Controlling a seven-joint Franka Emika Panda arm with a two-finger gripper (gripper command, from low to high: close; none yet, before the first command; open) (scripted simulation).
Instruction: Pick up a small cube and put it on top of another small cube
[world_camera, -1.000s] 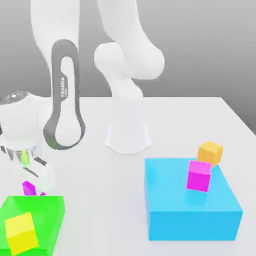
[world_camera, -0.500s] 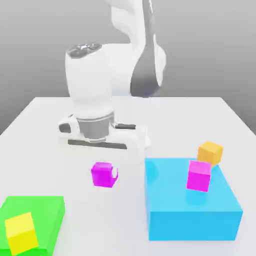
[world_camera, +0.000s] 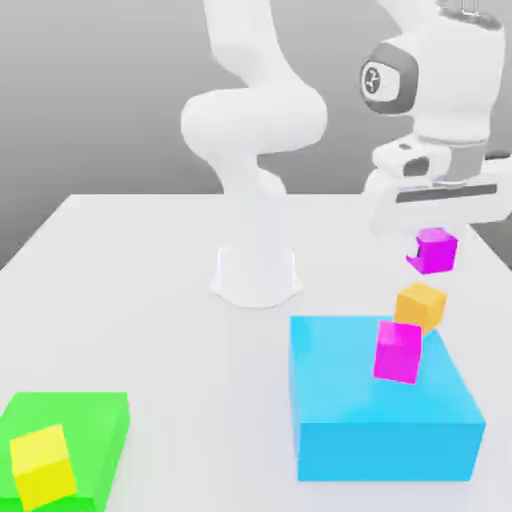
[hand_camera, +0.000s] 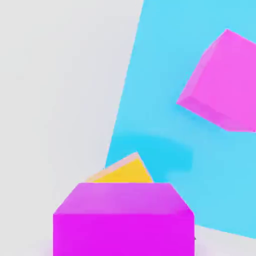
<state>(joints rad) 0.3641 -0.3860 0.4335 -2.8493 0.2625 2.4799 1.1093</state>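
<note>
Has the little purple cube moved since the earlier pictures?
Yes. The purple cube has gone toward the exterior view's right, from beside the green block to above the orange cube.

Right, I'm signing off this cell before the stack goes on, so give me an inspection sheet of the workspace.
Surface: pale tabletop, robot base standing on it.
Job's things: purple cube held in the air, above and behind the blue block; orange cube below it, near that block's back edge.
Clutter: pink-magenta cube on the blue block; yellow cube on the green block, exterior view's left.
Gripper: jaws shut on the purple cube.
Cables: nothing seen.
Surroundings: plain grey backdrop behind the table.
</note>
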